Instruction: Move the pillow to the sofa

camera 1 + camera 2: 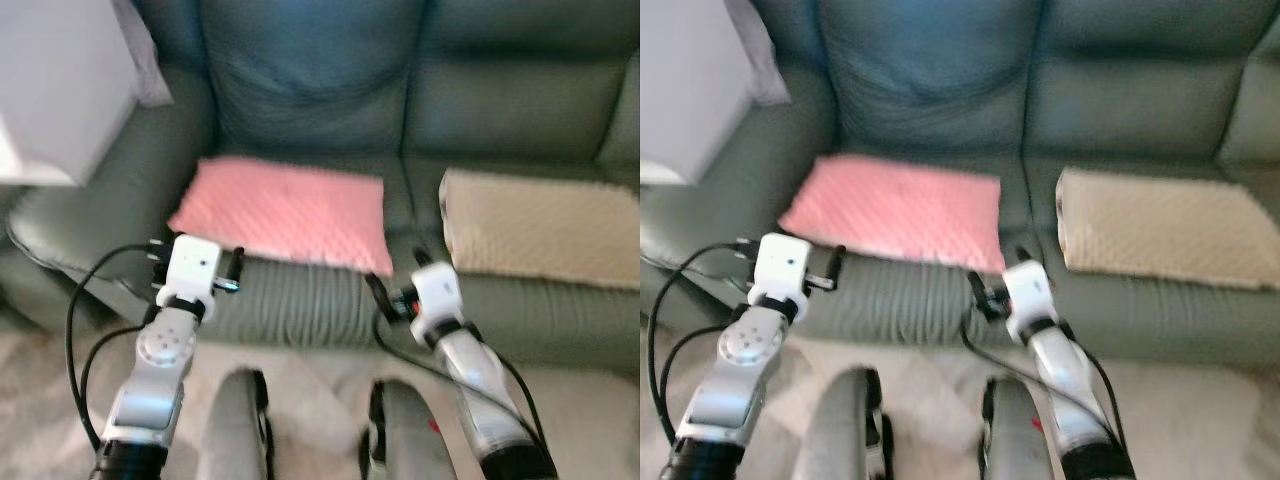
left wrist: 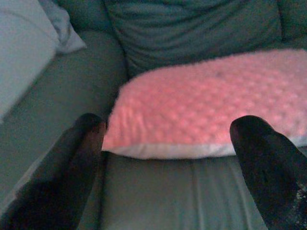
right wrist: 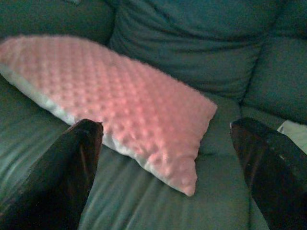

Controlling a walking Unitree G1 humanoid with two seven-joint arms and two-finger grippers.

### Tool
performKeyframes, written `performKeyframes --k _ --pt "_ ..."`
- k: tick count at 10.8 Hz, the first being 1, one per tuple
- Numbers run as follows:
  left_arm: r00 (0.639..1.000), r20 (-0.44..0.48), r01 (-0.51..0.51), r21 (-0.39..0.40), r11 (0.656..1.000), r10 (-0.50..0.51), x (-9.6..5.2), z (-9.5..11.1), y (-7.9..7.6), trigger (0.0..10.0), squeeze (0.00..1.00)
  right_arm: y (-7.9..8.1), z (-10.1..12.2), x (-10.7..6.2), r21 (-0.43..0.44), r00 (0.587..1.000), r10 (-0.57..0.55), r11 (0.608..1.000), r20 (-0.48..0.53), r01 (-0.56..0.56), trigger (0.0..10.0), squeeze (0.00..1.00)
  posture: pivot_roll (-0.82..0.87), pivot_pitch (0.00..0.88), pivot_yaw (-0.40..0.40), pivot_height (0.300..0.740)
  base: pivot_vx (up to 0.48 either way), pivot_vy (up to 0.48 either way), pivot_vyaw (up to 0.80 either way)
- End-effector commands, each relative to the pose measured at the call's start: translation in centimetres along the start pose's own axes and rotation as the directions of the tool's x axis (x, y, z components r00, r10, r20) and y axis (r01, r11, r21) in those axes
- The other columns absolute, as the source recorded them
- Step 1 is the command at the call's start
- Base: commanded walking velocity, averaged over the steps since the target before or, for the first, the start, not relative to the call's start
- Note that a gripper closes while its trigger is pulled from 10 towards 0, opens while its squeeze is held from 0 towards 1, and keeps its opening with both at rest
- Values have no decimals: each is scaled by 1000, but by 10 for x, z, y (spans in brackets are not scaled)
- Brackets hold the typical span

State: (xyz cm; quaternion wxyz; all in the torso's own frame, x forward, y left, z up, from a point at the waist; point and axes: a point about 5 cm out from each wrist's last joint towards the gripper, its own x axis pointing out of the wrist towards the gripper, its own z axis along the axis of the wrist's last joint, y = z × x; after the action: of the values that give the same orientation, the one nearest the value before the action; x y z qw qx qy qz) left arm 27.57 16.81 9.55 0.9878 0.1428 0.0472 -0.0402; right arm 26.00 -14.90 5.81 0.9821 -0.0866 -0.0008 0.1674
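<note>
Dark green leather sofa (image 1: 300,90) takes up most of what I'm seeing, with a pale carpet (image 1: 320,400) in front of it. My pink pillow (image 1: 285,212) with the bumpy dotted texture is lying flat on the left seat cushion, front edge right near the lip of the seat. On the next seat over there's a beige pillow (image 1: 540,228), well apart from the pink one. Off to the left a white box-like thing (image 1: 55,90) sits by the armrest, kinda blurry so can't say more.

Left pincer (image 2: 168,139) hangs just short of the pink pillow's near left corner, fingers (image 2: 76,158) spread wide apart, nothing between them. Right pincer (image 3: 165,143) is near the pillow's near right corner, also spread wide and holding nothing. Neither one is touching the pillow.
</note>
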Motion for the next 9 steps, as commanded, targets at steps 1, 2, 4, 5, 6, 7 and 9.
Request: performKeyframes --k 1,2,4,5,6,7,9 --pt "1000 4 -4 11 1000 4 -1 -5 -1 10000 0 0 12 -1 19 998 -47 999 51 46 10000 0 -22 0 34 656 0 0 0" --pt "999 5 -44 -2 999 44 0 -9 2 10000 0 -1 15 0 33 992 -110 994 67 108 10000 0 -21 0 37 670 0 0 0" --pt "992 14 -127 -30 991 128 1 -17 3 10000 0 -1 15 -8 10 979 -190 982 67 190 10000 0 -18 0 47 702 0 0 0" --pt "991 39 -130 -41 991 132 0 -15 1 10000 0 -2 21 -13 -3 969 -226 974 99 227 10000 0 -19 0 46 716 0 0 0" --pt "991 28 -130 -94 987 133 0 -16 1 10000 0 -4 23 -17 21 960 -260 966 105 259 10000 0 -21 0 46 726 0 0 0" --pt "993 -50 -116 -290 950 106 -1 -25 1 10000 0 -2 23 -24 108 950 -300 951 88 290 10000 0 -27 0 53 740 0 0 0" --pt "997 -71 -22 -380 925 -5 0 -23 -8 10000 0 -5 30 -23 264 936 -341 914 87 309 10000 0 -28 0 58 740 0 0 0"
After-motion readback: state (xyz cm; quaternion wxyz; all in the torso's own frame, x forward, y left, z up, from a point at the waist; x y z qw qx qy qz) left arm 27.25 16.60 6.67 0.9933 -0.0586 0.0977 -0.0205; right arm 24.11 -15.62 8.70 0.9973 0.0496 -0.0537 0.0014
